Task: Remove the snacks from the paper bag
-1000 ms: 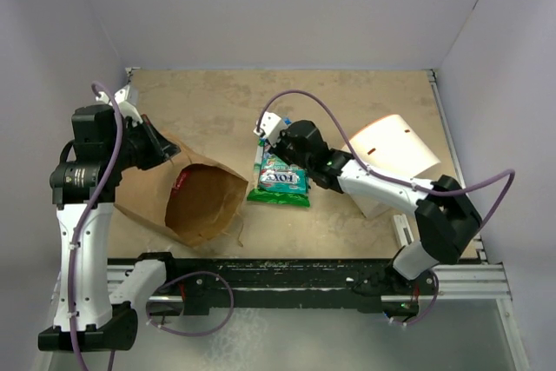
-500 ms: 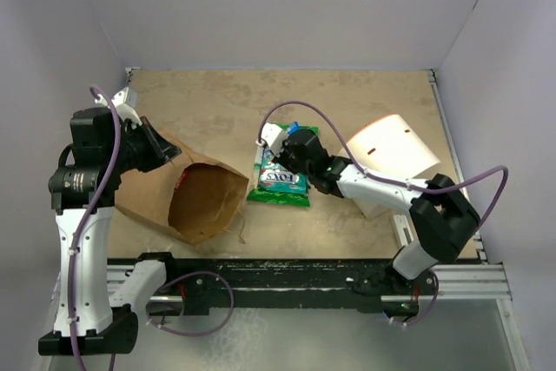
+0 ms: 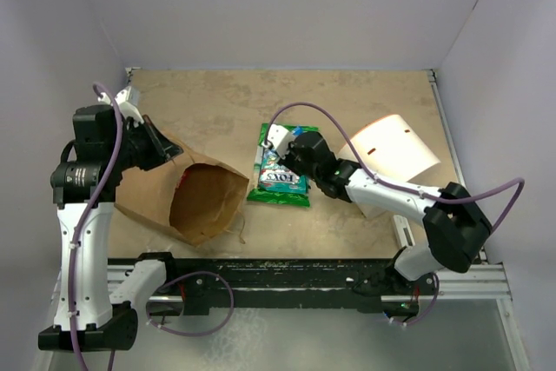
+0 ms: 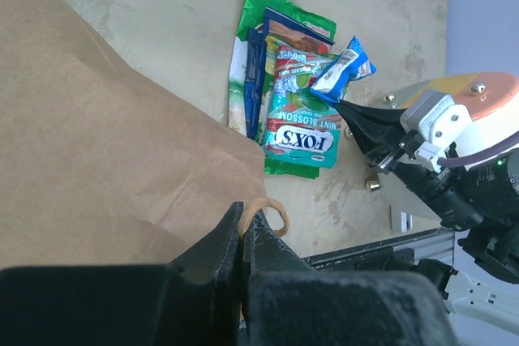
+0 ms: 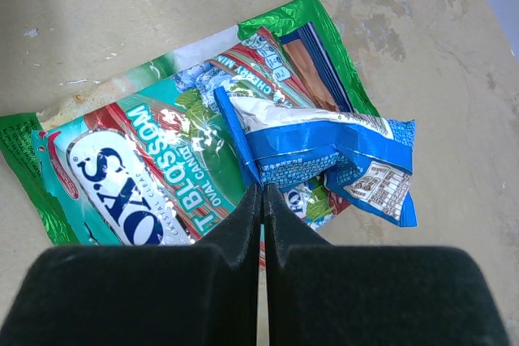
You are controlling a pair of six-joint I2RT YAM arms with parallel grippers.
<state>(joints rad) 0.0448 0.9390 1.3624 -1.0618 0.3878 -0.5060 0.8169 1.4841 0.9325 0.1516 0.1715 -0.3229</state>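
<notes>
The brown paper bag (image 3: 143, 202) lies on its side at the left, its mouth facing right and a little toward the near edge. My left gripper (image 3: 174, 152) is shut on the bag's twisted handle (image 4: 272, 212). Right of the bag, snacks lie in a pile: a teal Fox's packet (image 3: 282, 182) on top of a green packet (image 4: 259, 6) and a dark blue packet (image 4: 280, 26). My right gripper (image 5: 261, 188) hovers over this pile, shut on the edge of a small blue packet (image 5: 340, 147), which stands up from its fingertips in the left wrist view. The bag's inside is in shadow.
A white cylinder (image 3: 391, 158) lies on its side at the right, behind the right arm. The black rail (image 3: 304, 271) runs along the near table edge. Walls close in the table on the left, back and right.
My right gripper has shifted slightly right and toward the near edge over the snack pile, carrying the small blue packet. The left arm and the bag have held still.
</notes>
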